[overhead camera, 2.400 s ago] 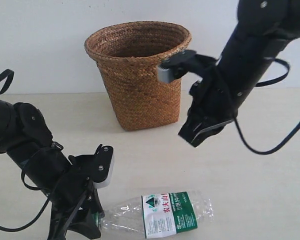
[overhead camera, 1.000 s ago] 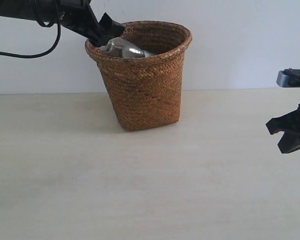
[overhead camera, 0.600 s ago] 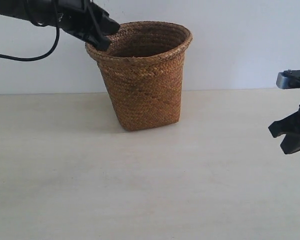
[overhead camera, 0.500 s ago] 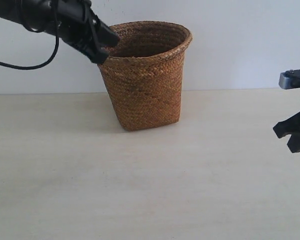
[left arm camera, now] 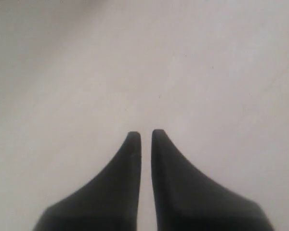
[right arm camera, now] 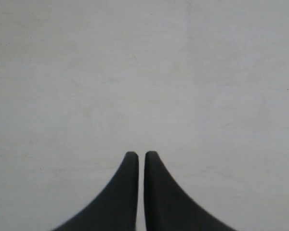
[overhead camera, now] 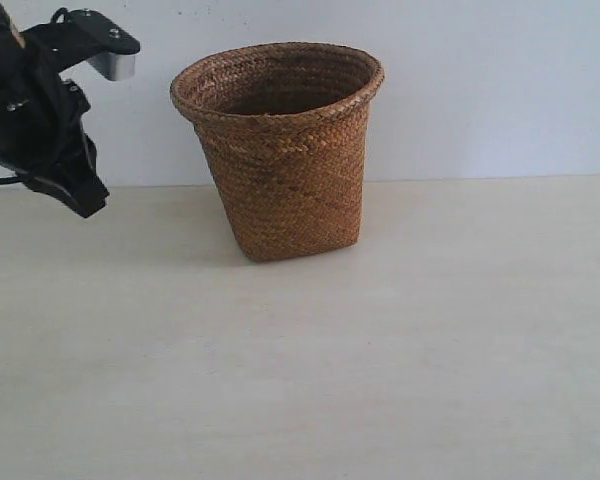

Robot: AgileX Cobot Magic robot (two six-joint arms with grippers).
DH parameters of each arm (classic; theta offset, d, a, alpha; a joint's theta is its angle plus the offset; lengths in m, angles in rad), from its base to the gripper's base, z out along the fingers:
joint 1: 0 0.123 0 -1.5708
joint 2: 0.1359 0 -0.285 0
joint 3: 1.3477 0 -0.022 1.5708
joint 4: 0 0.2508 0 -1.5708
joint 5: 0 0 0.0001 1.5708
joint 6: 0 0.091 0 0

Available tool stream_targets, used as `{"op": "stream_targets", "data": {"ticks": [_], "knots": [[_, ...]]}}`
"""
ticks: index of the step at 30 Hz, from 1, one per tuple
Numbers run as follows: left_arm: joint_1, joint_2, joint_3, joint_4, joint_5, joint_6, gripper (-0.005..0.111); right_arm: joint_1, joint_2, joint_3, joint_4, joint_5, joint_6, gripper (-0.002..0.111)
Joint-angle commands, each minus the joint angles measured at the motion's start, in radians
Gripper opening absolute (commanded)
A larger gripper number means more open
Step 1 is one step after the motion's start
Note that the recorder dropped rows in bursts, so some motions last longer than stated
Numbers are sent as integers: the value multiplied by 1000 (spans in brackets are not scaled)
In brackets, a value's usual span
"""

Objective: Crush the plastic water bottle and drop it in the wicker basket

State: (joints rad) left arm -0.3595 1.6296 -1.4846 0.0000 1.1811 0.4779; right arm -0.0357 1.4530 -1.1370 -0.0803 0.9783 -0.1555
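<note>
The brown wicker basket [overhead camera: 280, 150] stands upright at the back middle of the pale table [overhead camera: 300, 360]. The plastic water bottle is out of sight in every view. My left gripper [overhead camera: 80, 200] hangs at the far left, well clear of the basket and above the table. In the left wrist view the left gripper [left arm camera: 145, 135] is shut, its two dark fingers nearly touching with nothing between them. The right gripper [right arm camera: 137, 156] is also shut and empty over bare table; it is outside the exterior view.
A plain white wall rises behind the basket. The left arm's silver-grey camera housing [overhead camera: 115, 62] sticks out near the basket's rim height, left of it.
The left arm has pulled back from the basket rim to the left and downward. The right arm has withdrawn out of the exterior view to the right. The bottle no longer shows.
</note>
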Motion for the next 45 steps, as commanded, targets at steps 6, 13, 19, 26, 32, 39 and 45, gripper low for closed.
{"op": "stream_targets", "data": {"ticks": [6,13,19,26,32,39,45], "knots": [[-1,-222,182,0,-84,-183,4,-4,-295,192,-14,-127,26,0],[-1,-437,406,-15,-251,-202,4,-4,-510,337,19,-252,28,0],[-1,-623,589,-19,-410,-247,4,-4,-681,461,55,-383,28,0],[-1,-815,817,-22,-640,-299,4,-4,-840,570,80,-499,28,0],[-1,-969,953,-45,-819,-363,4,-4,-992,685,86,-618,23,0],[-1,-1111,1068,-45,-873,-439,4,-4,-1193,765,204,-696,27,0],[-1,-1261,1219,-45,-1012,-444,4,-4,-1379,780,250,-747,1,0]]}}
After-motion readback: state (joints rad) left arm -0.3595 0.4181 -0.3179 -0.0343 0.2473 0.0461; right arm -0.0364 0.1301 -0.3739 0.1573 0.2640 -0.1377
